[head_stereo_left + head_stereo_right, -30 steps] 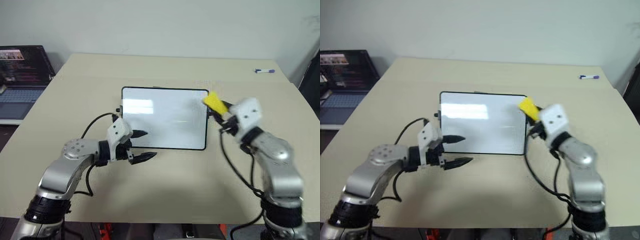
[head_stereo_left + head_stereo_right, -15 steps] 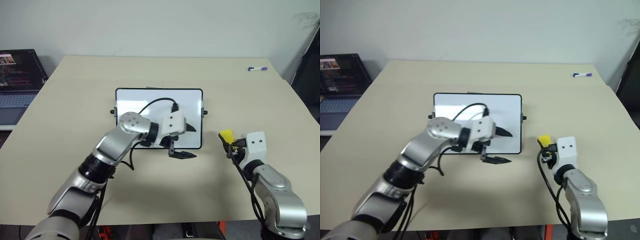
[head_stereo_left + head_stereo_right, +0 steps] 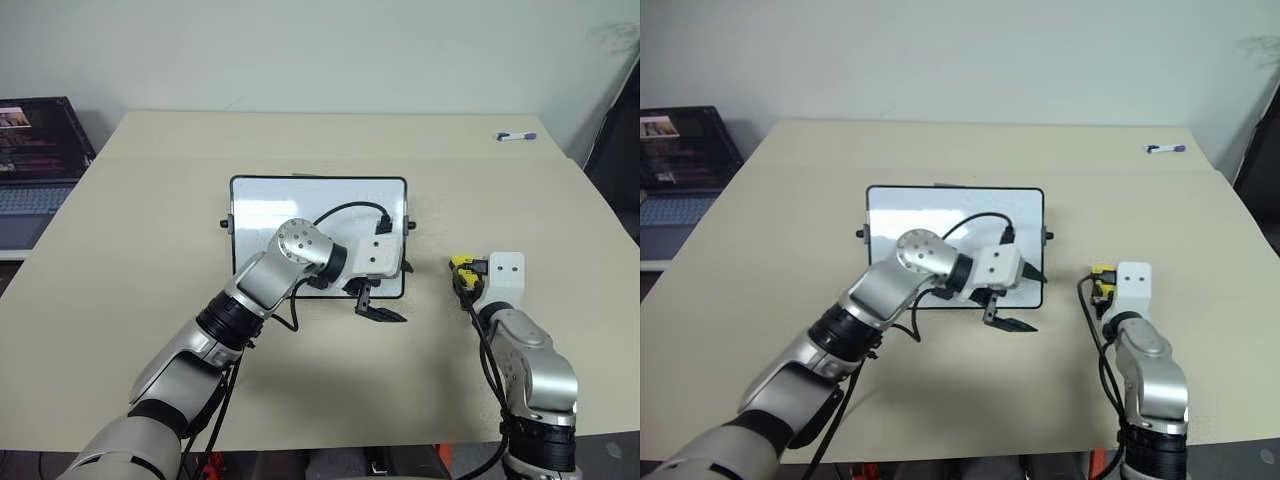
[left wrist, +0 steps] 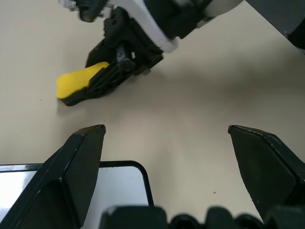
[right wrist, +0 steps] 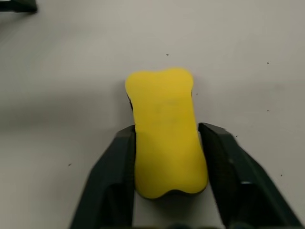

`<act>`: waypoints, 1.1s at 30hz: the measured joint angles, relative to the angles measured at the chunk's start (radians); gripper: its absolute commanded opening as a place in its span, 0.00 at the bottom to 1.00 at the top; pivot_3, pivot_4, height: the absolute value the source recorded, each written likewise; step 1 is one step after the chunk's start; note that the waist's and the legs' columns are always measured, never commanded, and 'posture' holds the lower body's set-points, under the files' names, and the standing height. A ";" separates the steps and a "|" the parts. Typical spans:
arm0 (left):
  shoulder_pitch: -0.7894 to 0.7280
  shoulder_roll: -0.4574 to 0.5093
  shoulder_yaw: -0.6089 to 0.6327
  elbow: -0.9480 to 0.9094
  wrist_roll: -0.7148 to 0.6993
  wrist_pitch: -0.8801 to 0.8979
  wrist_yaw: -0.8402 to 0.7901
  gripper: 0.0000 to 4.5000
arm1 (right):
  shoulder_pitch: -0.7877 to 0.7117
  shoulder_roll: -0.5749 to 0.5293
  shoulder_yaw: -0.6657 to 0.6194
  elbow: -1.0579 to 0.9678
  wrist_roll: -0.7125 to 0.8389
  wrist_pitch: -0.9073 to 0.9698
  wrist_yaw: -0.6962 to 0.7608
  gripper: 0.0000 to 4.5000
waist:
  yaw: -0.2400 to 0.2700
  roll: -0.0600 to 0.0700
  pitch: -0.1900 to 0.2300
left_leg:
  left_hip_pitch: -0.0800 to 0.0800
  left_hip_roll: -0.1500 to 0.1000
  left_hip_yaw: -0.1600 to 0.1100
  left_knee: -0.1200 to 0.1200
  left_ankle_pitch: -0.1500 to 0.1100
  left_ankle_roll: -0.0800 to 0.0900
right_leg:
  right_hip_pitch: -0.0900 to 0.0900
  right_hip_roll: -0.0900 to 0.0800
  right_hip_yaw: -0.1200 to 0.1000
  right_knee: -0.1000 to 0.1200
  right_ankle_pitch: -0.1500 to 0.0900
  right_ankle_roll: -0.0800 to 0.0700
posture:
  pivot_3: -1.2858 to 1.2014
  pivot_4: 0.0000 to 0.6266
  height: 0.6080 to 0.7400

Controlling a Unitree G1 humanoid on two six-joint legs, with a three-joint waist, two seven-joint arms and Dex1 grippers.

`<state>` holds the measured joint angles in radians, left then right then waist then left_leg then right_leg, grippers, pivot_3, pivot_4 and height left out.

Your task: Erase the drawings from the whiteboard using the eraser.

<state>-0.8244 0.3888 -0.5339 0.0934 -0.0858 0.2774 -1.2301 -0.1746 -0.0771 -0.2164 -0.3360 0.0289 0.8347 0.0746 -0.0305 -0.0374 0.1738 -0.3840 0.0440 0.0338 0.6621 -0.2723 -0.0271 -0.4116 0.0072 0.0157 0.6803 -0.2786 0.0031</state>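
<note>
my right gripper (image 5: 164, 138) fingers flank eraser (image 5: 164, 129) on tabletop, grip unclear; left gripper (image 4: 167, 167) wide over whiteboard (image 3: 300, 200) right corner. risk: nudging board.

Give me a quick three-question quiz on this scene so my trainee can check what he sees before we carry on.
1. True or false: the eraser lies on the whiteboard.
2. The left tool is: A) open and empty, B) shut on a pen, C) shut on the eraser.
3. What small thing lies near the far right corner of the table?

Key:
1. False. It is on the table, to the right of the board, at the right tool.
2. A.
3. The marker pen.
</note>
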 measured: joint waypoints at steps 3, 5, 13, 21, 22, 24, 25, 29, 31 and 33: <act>0.011 0.000 0.001 -0.004 0.008 0.005 0.005 1.00 | -0.007 0.010 -0.017 0.018 0.027 -0.022 -0.013 0.97 | 0.000 0.000 0.000 | 0.000 0.000 0.000 0.000 0.000 0.000 | 0.000 0.000 0.000 0.000 0.000 0.000 | 0.52 0.24 1.00; 0.035 0.001 0.007 -0.009 0.008 0.019 0.021 1.00 | -0.007 0.014 -0.029 0.016 0.054 -0.028 -0.010 0.99 | -0.001 0.000 0.000 | 0.000 0.000 0.000 0.000 0.000 0.000 | 0.000 0.000 0.000 0.000 0.000 0.000 | 0.52 0.24 1.00; 0.192 -0.003 0.299 -0.143 -0.078 0.157 0.263 1.00 | 0.192 -0.072 0.079 -0.276 0.112 -0.174 0.118 0.99 | -0.002 0.001 0.000 | 0.000 0.003 -0.001 -0.001 0.000 0.000 | 0.000 -0.001 0.000 0.000 -0.001 0.001 | 0.52 0.24 1.00; 0.589 -0.121 0.656 -0.487 -0.167 0.334 0.684 1.00 | 0.412 -0.134 0.181 -0.277 0.101 -0.539 0.238 0.99 | 0.003 -0.001 -0.001 | 0.002 0.001 -0.001 0.000 0.000 -0.001 | 0.002 -0.007 -0.001 -0.001 0.000 0.002 | 0.52 0.24 1.00; 0.625 -0.139 0.679 -0.509 -0.158 0.337 0.734 1.00 | 0.427 -0.142 0.167 -0.243 0.095 -0.582 0.243 0.99 | 0.006 -0.002 -0.001 | 0.002 0.000 -0.001 0.001 0.000 -0.001 | 0.003 -0.007 -0.001 0.000 0.000 0.003 | 0.52 0.24 1.00; 0.756 -0.160 0.711 -0.575 -0.128 0.313 0.810 1.00 | 0.435 -0.115 0.124 -0.193 0.109 -0.631 0.231 0.99 | 0.005 -0.002 -0.002 | 0.004 0.000 0.001 0.000 0.000 -0.001 | 0.004 -0.008 0.000 -0.001 0.001 0.003 | 0.52 0.24 1.00; 0.839 -0.165 0.725 -0.593 -0.112 0.280 0.834 1.00 | 0.444 -0.105 0.113 -0.164 0.110 -0.662 0.224 0.99 | 0.001 -0.002 -0.003 | 0.005 0.000 0.002 0.000 0.000 -0.001 | 0.005 -0.009 0.001 -0.001 0.001 0.003 | 0.52 0.24 1.00; 1.045 -0.215 0.757 -0.592 -0.041 0.200 0.947 1.00 | 0.480 -0.102 0.023 -0.028 0.160 -0.715 0.226 0.99 | 0.012 -0.004 -0.001 | 0.004 0.000 0.000 0.001 0.000 0.000 | 0.004 -0.009 -0.002 0.000 0.000 0.002 | 0.52 0.24 1.00; 1.072 -0.220 0.755 -0.592 -0.033 0.156 0.963 1.00 | 0.491 -0.095 0.022 -0.047 0.195 -0.717 0.233 0.99 | 0.021 -0.001 -0.003 | 0.006 0.000 0.000 0.001 0.000 0.000 | 0.006 -0.009 -0.001 0.000 0.001 0.001 | 0.52 0.24 1.00; 1.092 -0.225 0.736 -0.590 -0.024 0.125 0.968 1.00 | 0.515 -0.096 0.023 -0.058 0.212 -0.718 0.243 0.99 | 0.024 -0.001 -0.004 | 0.007 0.000 0.001 0.001 0.000 0.001 | 0.006 -0.009 -0.001 0.000 0.000 0.001 | 0.52 0.24 1.00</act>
<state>0.2677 0.1637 0.2023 -0.4969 -0.1097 0.4024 -0.2621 0.3401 -0.1726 -0.1936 -0.3935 0.2414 0.1166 0.3172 -0.0068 -0.0379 0.1702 -0.3773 0.0444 0.0343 0.6630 -0.2719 -0.0265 -0.4053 -0.0015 0.0147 0.6802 -0.2782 0.0045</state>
